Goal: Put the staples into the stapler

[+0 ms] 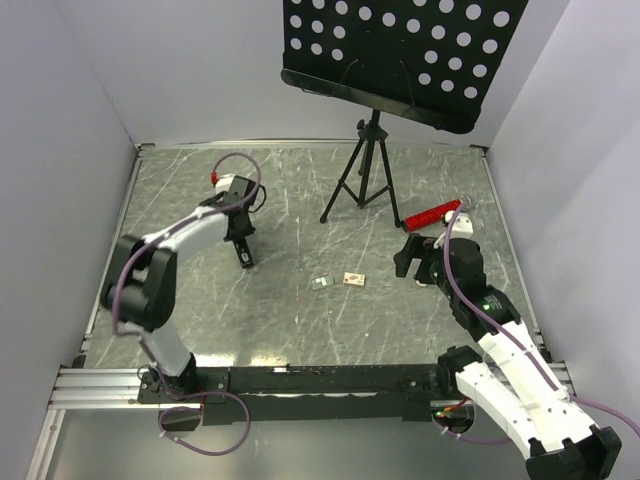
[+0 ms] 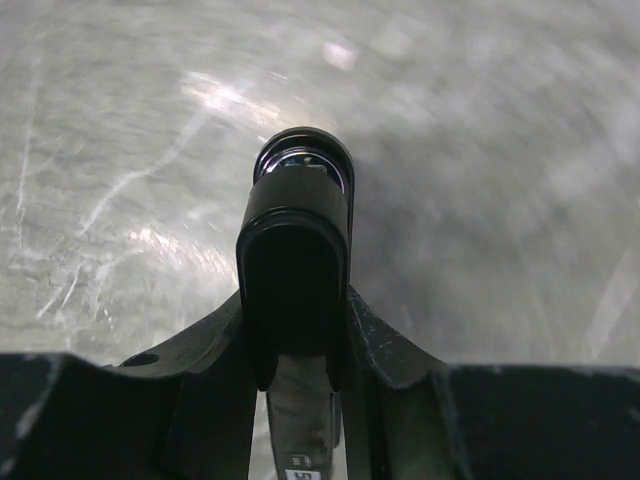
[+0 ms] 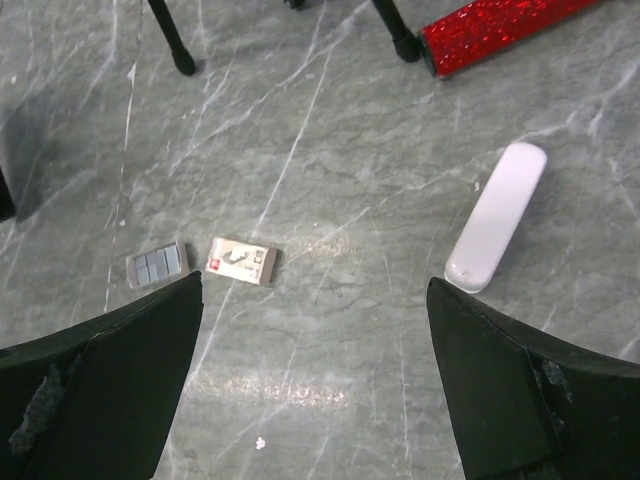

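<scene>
The black stapler (image 2: 297, 230) stands end-on between the fingers of my left gripper (image 2: 295, 330), which press on both its sides. From above, that gripper (image 1: 241, 243) is at the table's left with the stapler (image 1: 246, 260) hanging under it. The staples (image 3: 157, 265), a small silvery-grey strip, lie flat mid-table (image 1: 321, 283), next to a tan-and-white box (image 3: 242, 261). My right gripper (image 3: 313, 285) hovers open just right of them with nothing between its fingers.
A white elongated object (image 3: 497, 217) lies under the right gripper. A red glittery stick (image 1: 432, 214) lies at the back right. A black tripod (image 1: 365, 170) carrying a perforated music stand (image 1: 400, 50) stands at the back centre.
</scene>
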Robot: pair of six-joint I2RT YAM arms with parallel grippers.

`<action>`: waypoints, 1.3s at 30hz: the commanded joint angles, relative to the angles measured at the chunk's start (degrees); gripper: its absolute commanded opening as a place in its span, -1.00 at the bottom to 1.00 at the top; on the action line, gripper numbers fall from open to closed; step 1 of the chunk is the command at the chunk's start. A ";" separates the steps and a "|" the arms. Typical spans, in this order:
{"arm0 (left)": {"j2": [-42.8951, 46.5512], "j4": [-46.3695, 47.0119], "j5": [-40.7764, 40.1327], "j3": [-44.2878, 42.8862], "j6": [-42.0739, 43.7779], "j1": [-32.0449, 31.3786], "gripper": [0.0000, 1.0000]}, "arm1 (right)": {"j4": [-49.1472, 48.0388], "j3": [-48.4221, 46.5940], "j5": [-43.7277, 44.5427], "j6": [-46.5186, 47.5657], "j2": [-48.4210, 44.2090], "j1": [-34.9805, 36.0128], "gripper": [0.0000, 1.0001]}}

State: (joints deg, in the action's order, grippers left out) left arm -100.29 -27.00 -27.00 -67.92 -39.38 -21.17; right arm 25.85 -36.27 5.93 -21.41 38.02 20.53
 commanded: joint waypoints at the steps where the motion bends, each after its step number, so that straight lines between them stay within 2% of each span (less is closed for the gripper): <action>1: 11.33 8.89 10.81 4.80 19.84 -5.71 -0.82 | -3.87 1.20 -3.46 1.28 -1.11 0.39 0.99; 6: 20.21 11.44 20.92 13.85 31.26 -17.31 -0.87 | -3.52 1.20 -5.23 1.28 -1.54 0.56 0.99; 10: 23.73 13.64 28.74 18.78 35.41 -24.95 -0.89 | -3.17 1.20 -5.58 1.19 -1.55 0.56 0.99; 13: 22.95 13.73 34.02 19.49 38.75 -29.08 -0.89 | -3.52 1.73 -8.12 0.76 -1.20 0.56 0.99; 14: 22.42 13.30 34.91 19.41 42.41 -30.15 -0.89 | -3.96 2.17 -8.39 0.49 -1.11 0.56 0.99; 18: 18.13 11.98 36.14 18.44 47.80 -34.89 -0.85 | -5.71 3.40 -10.68 -0.39 -0.49 0.47 0.99; 22: 14.87 11.01 37.37 17.39 51.50 -36.66 -0.80 | -7.74 4.98 -11.91 -1.53 -0.32 0.47 0.99; 28: 11.00 9.60 35.36 16.59 54.14 -38.95 -0.55 | -9.32 6.38 -12.87 -1.88 0.39 0.47 0.99; 29: 10.65 9.43 35.09 16.33 54.05 -39.04 -0.39 | -9.84 6.65 -13.31 -1.53 0.21 0.47 0.99; 31: 10.11 8.29 35.00 14.93 53.27 -39.30 -0.22 | -11.17 7.44 -14.19 -1.53 -0.58 0.56 0.99; 32: 10.20 8.11 35.09 14.31 53.00 -39.30 -0.01 | -11.34 7.53 -14.28 -1.18 -0.93 0.56 0.99; 35: 11.78 8.72 35.71 13.17 52.30 -39.48 0.26 | -11.61 7.71 -14.64 0.48 -2.16 0.47 0.99; 39: 12.23 10.04 35.09 11.06 52.29 -39.48 0.33 | -11.87 8.41 -14.37 2.42 -4.88 0.47 0.99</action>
State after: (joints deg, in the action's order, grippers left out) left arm -90.08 -19.25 7.73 -53.39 12.71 -60.27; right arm 17.61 -28.34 -8.01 -21.58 36.05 20.75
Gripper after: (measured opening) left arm 0.658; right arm 0.994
